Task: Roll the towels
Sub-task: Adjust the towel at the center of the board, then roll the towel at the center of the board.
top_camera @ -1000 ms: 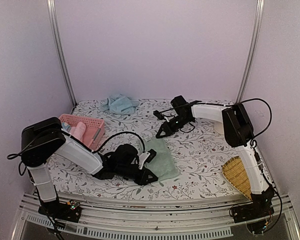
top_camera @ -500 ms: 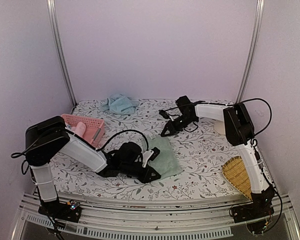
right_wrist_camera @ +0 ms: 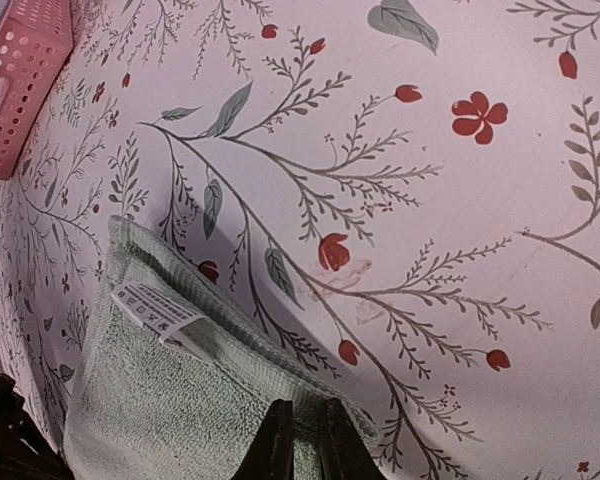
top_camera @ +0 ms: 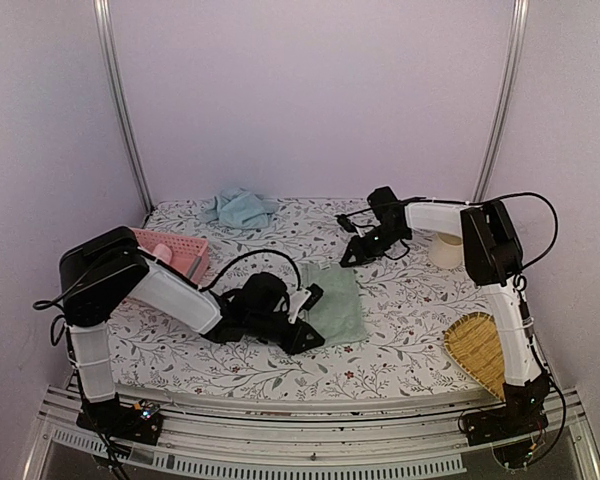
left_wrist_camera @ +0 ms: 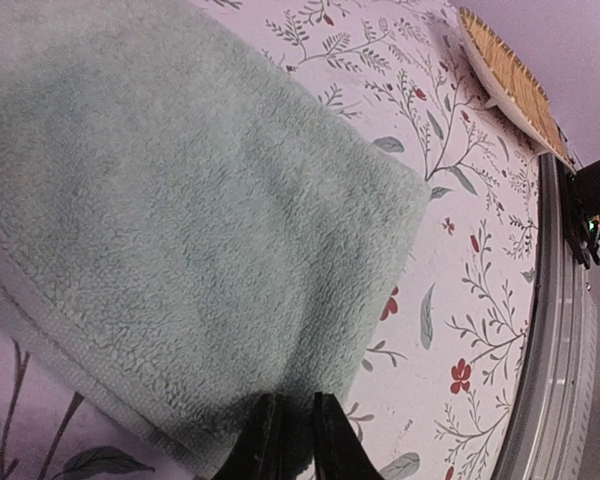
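A pale green towel (top_camera: 332, 303) lies flat on the flowered table (top_camera: 410, 300), near its middle. My left gripper (top_camera: 306, 336) is shut on the towel's near edge; in the left wrist view the gripper (left_wrist_camera: 298, 440) pinches the towel (left_wrist_camera: 180, 220) at its hem. My right gripper (top_camera: 348, 259) is shut on the towel's far corner; in the right wrist view the gripper (right_wrist_camera: 305, 440) pinches the towel (right_wrist_camera: 180, 420) by the hem, close to its white label (right_wrist_camera: 155, 305). A crumpled blue towel (top_camera: 238, 207) lies at the back.
A pink basket (top_camera: 176, 246) with a rolled pink towel (top_camera: 161, 257) stands at the left; it also shows in the right wrist view (right_wrist_camera: 20, 70). A white cup (top_camera: 442, 250) stands at the right. A woven tray (top_camera: 480, 350) lies at the near right, also in the left wrist view (left_wrist_camera: 505, 70).
Both grippers have moved to the right and a little away from the arm bases, dragging the green towel with them. Both stay shut on it.
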{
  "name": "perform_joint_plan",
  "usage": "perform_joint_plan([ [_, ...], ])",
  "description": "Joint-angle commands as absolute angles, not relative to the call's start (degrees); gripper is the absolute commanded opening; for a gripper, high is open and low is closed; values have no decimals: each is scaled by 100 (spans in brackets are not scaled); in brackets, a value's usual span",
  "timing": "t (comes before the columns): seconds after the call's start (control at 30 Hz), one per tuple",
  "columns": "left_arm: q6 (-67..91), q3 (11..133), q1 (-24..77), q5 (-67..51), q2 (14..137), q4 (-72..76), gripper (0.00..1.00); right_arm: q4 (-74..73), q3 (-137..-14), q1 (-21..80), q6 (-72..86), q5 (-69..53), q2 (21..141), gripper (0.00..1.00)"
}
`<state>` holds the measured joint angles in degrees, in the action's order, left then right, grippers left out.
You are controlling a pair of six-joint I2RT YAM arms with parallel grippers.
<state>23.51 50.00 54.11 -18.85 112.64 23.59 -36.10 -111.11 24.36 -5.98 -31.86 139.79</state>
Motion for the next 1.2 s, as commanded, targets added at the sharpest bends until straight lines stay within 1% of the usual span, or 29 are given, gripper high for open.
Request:
perform_joint_plan([
  [0.0,2078,5063,5282,-1810,11212,1681,14,-3882,-10887,2336,-636,-2881,13965,14],
  [0.1,2011,5162,5289,-1752,10868,1670,19,-3861,-10918,2334,-966,-3682,13758,18],
  [0.2,2046,5279,5267,-1937,10589,1759,26,-3846,-10906,2325,-1219,-3522,13249,26],
  [0.3,2118,5381,5265,-2121,10390,1808,35,-4062,-10901,2288,-1449,-3572,12774,32],
  [0.37,2135,5402,5266,-2093,10207,1704,41,-4315,-10794,2285,-1686,-3661,12468,35],
  [0.43,2085,5332,5271,-1980,9951,1592,52,-4307,-10388,2285,-1997,-3748,12045,36],
  [0.47,2016,5282,5276,-1887,9818,1500,54,-4217,-10071,2285,-2130,-3778,11776,37],
  [0.53,1825,5180,5280,-1590,9509,1211,55,-3883,-9311,2285,-2355,-3821,11106,38],
  [0.6,1666,4997,5274,-1047,9258,989,55,-3519,-8521,2285,-2482,-3798,10617,38],
  [0.7,1606,4388,5272,-410,8939,1243,54,-3333,-7604,2293,-2764,-3997,10144,39],
  [0.8,1557,3880,5277,-238,8721,1468,53,-3336,-6925,2423,-3354,-4176,9714,39],
  [0.87,1496,3655,5278,-136,8555,1562,53,-3307,-6434,2682,-3706,-3979,9396,39],
  [1.0,1436,3394,5275,101,8368,1656,54,-2945,-5758,3513,-4207,-2937,8981,39],
  [1.1,1571,3417,5276,552,8341,1439,54,-2591,-5489,3942,-4342,-2318,9027,39],
  [1.17,1618,3419,5275,629,8297,1411,53,-2444,-5423,4173,-4350,-2082,9147,38],
])
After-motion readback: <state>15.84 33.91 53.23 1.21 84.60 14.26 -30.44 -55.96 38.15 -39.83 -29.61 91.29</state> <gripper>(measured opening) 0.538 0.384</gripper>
